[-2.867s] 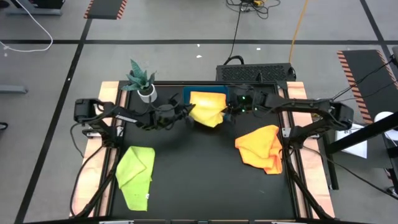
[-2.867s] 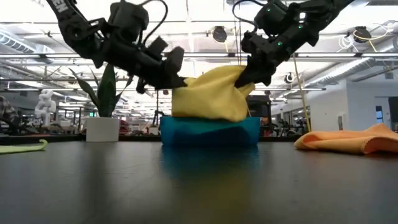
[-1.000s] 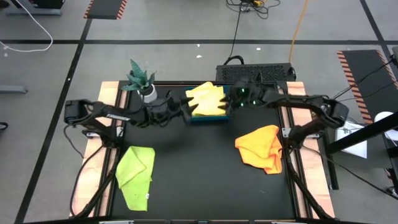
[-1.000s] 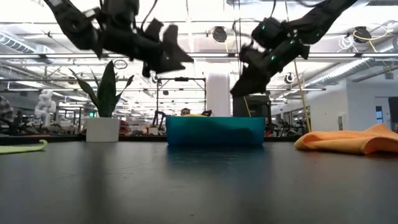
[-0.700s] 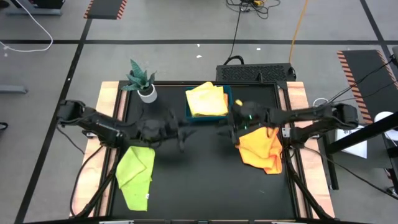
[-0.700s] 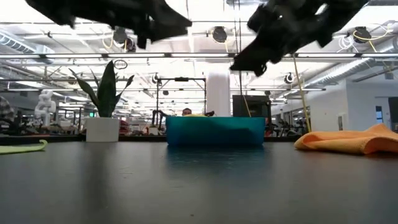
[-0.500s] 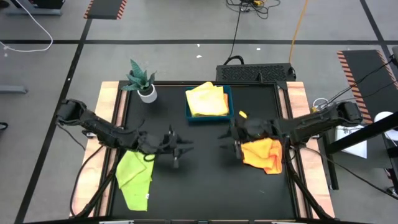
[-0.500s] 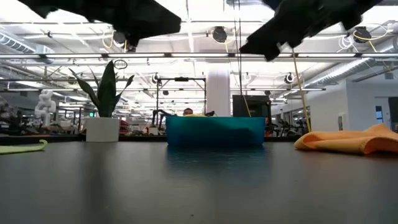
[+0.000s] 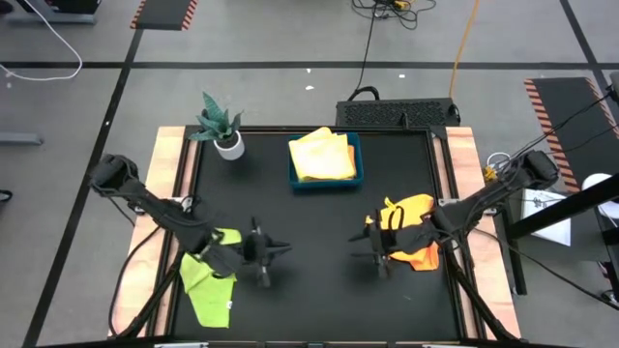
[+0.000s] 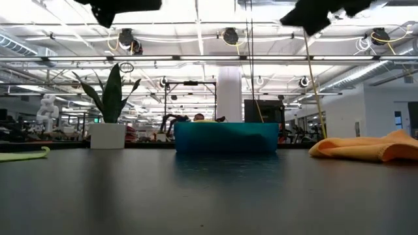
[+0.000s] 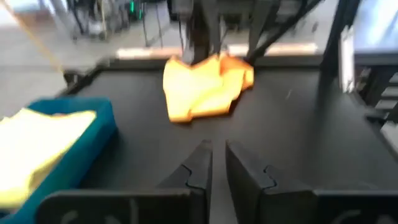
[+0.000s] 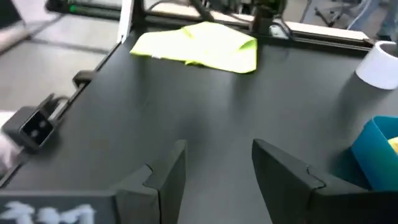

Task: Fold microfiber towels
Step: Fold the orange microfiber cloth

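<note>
Left gripper [image 9: 276, 253] hangs over bare mat at about 7 o'clock of the table [image 9: 319, 290], just right of the lime green towel [image 9: 205, 280], holding nothing; in its own wrist view the two fingers [image 11: 198, 167] stand nearly together with only a thin slit between them, empty. Right gripper [image 9: 360, 246] hangs at about 4 o'clock, just left of the orange towel [image 9: 411, 229], arm crossing over part of that towel; its fingers [image 12: 166, 171] are spread apart with bare mat between them, nothing pinched. Lime green towel lies crumpled at 8 o'clock near the left edge, partly under the left arm. Orange towel lies bunched at 3 to 4 o'clock near the right edge, not folded flat. Yellow towel [image 9: 322, 155] sits folded inside the blue tray [image 9: 358, 164] at 12 o'clock, near the far edge. Low view shows the tray [image 10: 225, 137] resting on the table with a sliver of yellow above its rim, orange towel [image 10: 366, 147] off at 3 o'clock. Potted plant [image 9: 221, 126] in a white pot at 10 to 11 o'clock, well apart from both grippers. The two grippers point toward each other across the middle of the mat, apart, not touching any towel as far as can be seen.
</note>
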